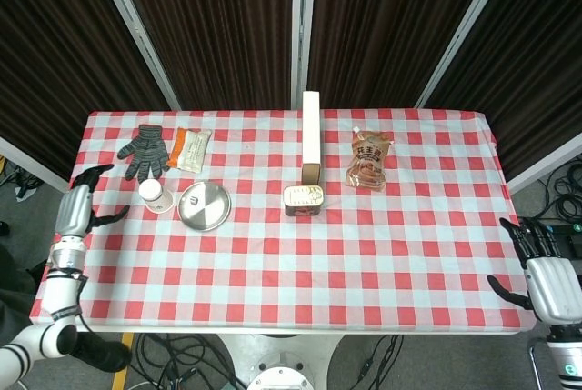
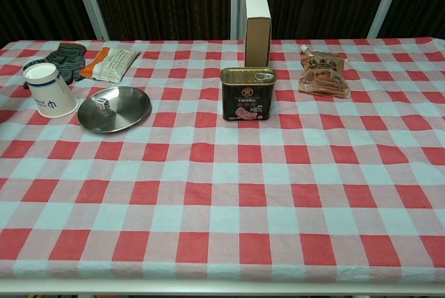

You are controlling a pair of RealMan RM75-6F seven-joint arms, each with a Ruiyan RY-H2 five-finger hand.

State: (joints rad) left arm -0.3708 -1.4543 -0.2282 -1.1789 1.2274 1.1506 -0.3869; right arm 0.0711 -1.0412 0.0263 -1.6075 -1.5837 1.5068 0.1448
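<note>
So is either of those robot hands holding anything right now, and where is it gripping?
Nothing is held. The left hand is open beside the table; the right hand is open too.

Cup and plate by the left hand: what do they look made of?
The cup looks like white paper: matte, thin rolled rim, printed logo. The plate looks like polished metal, probably stainless steel: silvery, mirror-like, reflecting the die on it.

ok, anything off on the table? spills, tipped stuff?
One oddity: the paper cup stands upside down beside the metal plate, and a small die lies on the plate. No spills; the can and box stand upright.
</note>
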